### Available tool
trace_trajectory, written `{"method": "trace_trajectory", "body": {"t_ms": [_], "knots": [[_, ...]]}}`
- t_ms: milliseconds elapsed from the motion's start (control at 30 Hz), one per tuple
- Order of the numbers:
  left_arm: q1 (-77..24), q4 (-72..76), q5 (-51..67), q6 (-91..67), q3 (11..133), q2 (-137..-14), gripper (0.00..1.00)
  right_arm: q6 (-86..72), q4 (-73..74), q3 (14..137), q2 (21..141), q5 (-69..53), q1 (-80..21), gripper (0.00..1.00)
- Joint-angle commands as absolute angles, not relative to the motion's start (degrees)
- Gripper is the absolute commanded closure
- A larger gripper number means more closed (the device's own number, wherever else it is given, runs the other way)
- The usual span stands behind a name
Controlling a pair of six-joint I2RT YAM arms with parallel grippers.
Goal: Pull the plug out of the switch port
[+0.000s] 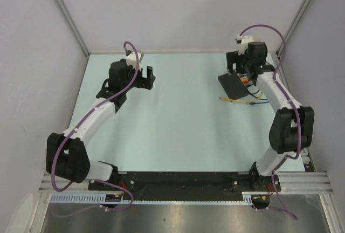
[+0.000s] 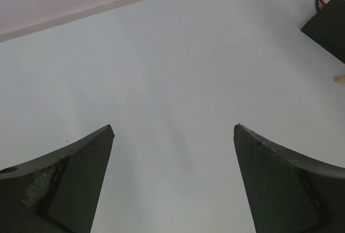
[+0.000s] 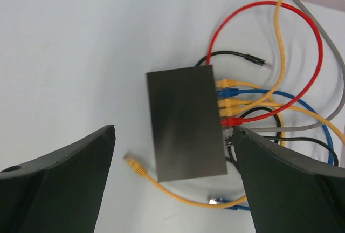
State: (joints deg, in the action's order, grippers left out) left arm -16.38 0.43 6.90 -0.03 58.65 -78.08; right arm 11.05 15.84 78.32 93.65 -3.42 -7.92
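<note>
I see a robotics lab cell: plain white panels on aluminium framing enclose the pale worktop, an extrusion rail along its near edge.

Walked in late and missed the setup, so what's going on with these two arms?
The right gripper hovers open above the switch, which lies on the table with yellow, blue and red plugs seated along one side. Nothing is gripped yet. A loose yellow cable end lies beside the box. The left gripper is open over the table, well off to the side of the switch.
</note>
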Motion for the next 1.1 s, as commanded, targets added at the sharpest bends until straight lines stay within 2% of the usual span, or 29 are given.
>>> {"method": "trace_trajectory", "body": {"t_ms": [0,133,267,600,1067], "knots": [[-16.6,0.4,8.9,-0.2,59.9,-75.2,0.00,4.2,19.7,87.2,100.6,-7.6,-2.2,0.07],[-16.6,0.4,9.4,-0.2,58.6,-74.4,0.01,8.4,18.7,90.8,105.4,-4.8,-1.8,0.15],[-16.6,0.5,9.1,-0.2,57.0,-73.3,0.00,10.3,23.8,96.9,112.5,-4.3,-1.2,0.22],[-16.6,0.4,9.2,-0.2,55.5,-73.6,0.00,15.8,24.3,100.2,122.1,-6.6,-0.4,0.39],[-16.6,1.0,9.5,-0.2,56.2,-76.2,0.00,17.1,24.3,97.6,123.5,-6.9,-0.4,0.41]]}}
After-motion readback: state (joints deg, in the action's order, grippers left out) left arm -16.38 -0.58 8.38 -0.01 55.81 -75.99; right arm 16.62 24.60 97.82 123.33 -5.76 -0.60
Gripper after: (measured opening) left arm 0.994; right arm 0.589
